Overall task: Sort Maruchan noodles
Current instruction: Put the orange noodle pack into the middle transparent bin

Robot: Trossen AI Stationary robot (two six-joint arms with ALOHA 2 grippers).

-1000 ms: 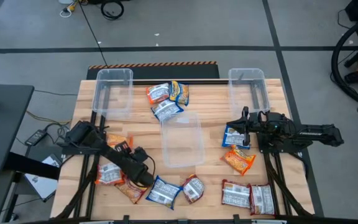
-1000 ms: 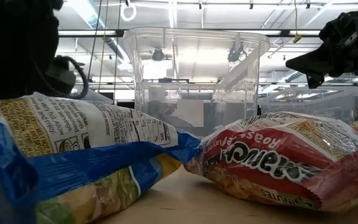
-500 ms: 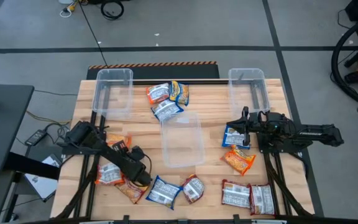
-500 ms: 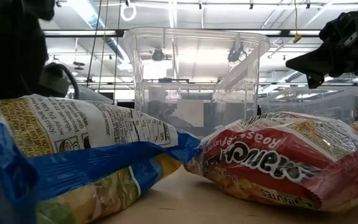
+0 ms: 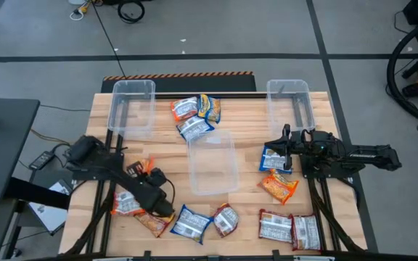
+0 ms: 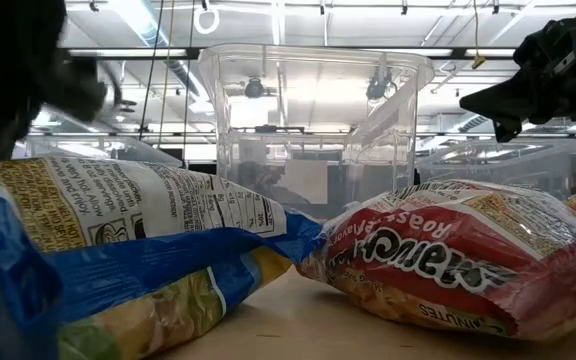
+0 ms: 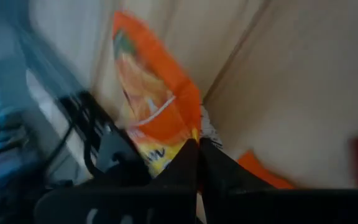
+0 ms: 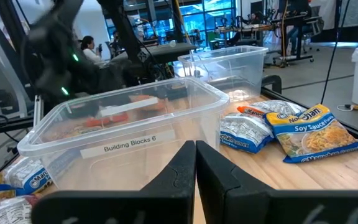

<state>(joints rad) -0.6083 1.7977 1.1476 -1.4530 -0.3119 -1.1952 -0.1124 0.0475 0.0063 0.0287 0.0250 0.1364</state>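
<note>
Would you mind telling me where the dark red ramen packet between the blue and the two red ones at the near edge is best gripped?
Judging by its pose, take the dark red packet from above by its crimped far edge; it lies flat, touching the corner of the blue packet beside it.

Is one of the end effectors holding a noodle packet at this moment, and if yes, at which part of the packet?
The left end effector is shut on an orange noodle packet, pinching it at one edge. The right end effector is shut and holds nothing.
</note>
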